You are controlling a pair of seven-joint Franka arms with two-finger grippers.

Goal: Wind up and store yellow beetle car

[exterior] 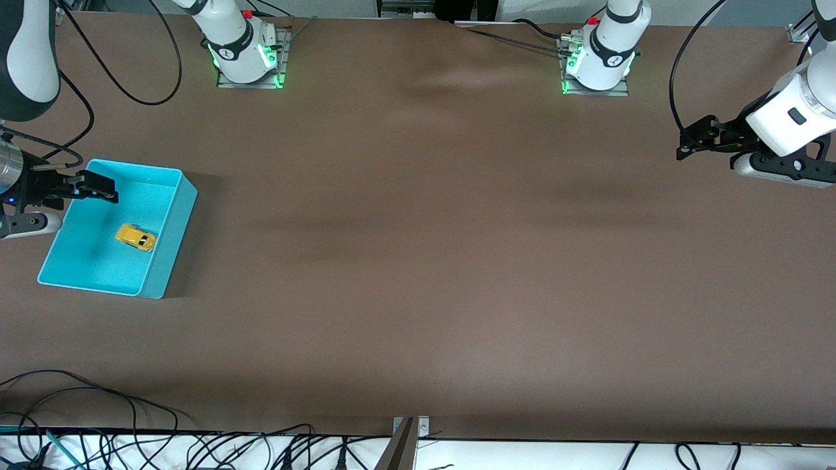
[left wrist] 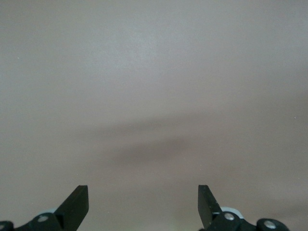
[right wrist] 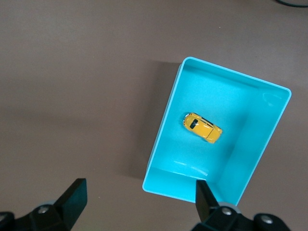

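Observation:
The yellow beetle car (exterior: 136, 237) lies on the floor of a teal bin (exterior: 175, 222) at the right arm's end of the table. The right wrist view shows the car (right wrist: 202, 127) inside the bin (right wrist: 162, 139), with nothing touching it. My right gripper (exterior: 104, 189) is open and empty, up over the bin's edge that lies farther from the front camera; in its own view (right wrist: 139, 195) one finger is over the bin's rim. My left gripper (exterior: 686, 147) is open and empty, up over bare table at the left arm's end, and its own view (left wrist: 143, 199) shows only tabletop.
The two arm bases (exterior: 245, 59) (exterior: 597, 62) stand along the table's edge farthest from the front camera. Loose cables (exterior: 196, 450) and a metal bracket (exterior: 410, 431) lie along the edge nearest to that camera. The brown tabletop (exterior: 418, 261) stretches between the arms.

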